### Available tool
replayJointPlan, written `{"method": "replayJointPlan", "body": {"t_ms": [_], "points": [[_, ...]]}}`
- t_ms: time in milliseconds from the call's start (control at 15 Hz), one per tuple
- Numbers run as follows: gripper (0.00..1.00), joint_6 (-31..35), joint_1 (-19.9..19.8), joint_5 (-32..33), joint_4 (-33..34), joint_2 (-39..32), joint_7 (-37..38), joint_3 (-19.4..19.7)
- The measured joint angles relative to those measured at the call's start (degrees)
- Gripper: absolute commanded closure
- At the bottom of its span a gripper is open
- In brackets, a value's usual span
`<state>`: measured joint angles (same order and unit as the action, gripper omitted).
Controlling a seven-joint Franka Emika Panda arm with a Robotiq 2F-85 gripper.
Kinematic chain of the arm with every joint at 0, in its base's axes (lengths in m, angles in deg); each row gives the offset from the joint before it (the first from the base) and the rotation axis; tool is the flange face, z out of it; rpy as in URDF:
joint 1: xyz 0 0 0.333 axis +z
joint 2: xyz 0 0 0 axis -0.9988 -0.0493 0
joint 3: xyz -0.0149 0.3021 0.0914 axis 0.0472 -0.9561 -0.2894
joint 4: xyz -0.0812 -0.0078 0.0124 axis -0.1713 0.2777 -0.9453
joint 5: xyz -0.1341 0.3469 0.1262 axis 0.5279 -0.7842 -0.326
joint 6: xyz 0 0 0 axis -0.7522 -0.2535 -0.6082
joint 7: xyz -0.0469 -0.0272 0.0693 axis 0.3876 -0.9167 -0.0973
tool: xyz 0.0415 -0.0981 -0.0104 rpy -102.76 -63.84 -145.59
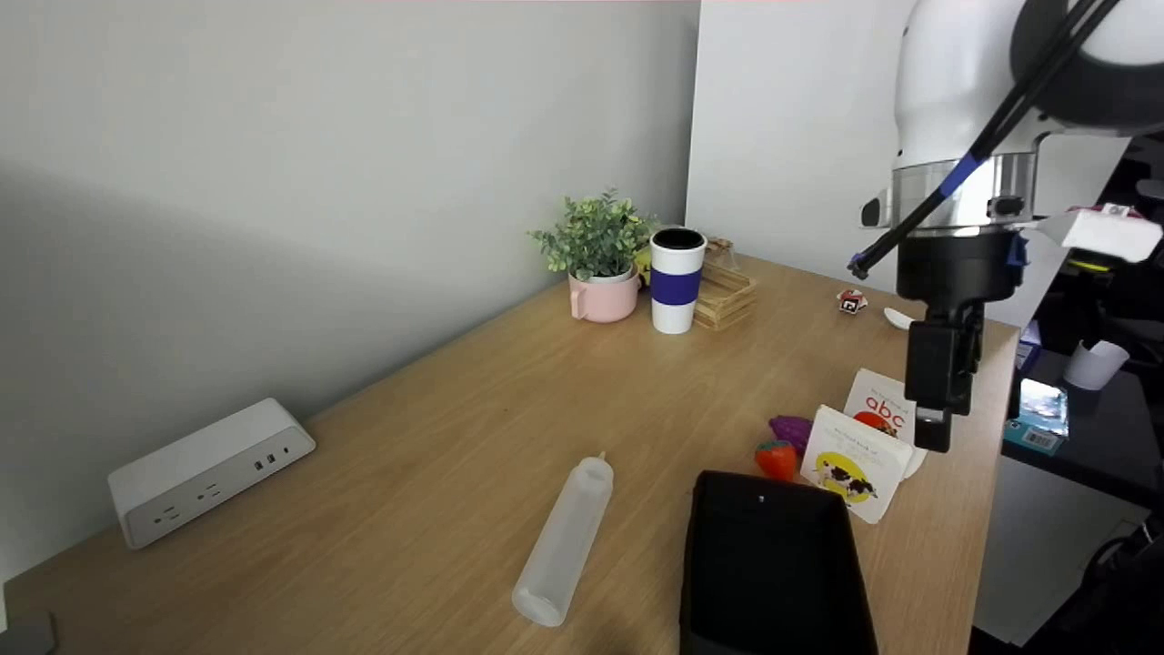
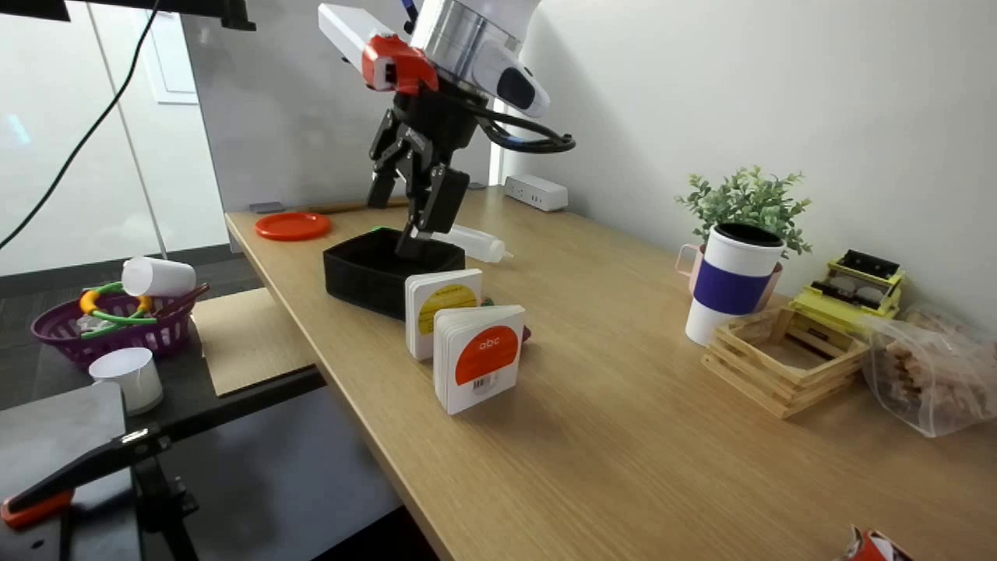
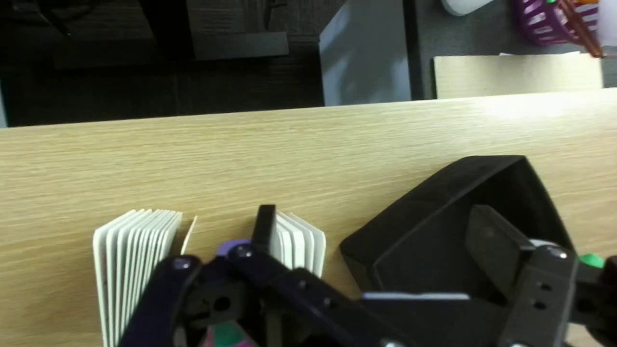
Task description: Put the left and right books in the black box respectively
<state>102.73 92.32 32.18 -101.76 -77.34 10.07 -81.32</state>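
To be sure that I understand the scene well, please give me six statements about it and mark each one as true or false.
1. The gripper has its jaws apart. True.
2. The booklet with the yellow picture is nearer to the black box than the abc booklet is. True.
3. The abc booklet is inside the black box. False: the abc booklet is outside it.
4. The squeeze bottle stands upright. False: the squeeze bottle lies on its side.
5. The white cup with the dark band is beside the pink pot. True.
6. The abc booklet lies flat. False: it stands upright.
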Motion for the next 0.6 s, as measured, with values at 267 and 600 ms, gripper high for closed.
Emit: {"method": "replayJointPlan", "body": {"t_ms": [267,600], "points": [[0.0,-0.33,0.89,9.96,3.72,-4.21,13.54,-1.61],[0.0,-0.64,1.42,13.14,6.99,-8.08,17.71,-2.01]]}}
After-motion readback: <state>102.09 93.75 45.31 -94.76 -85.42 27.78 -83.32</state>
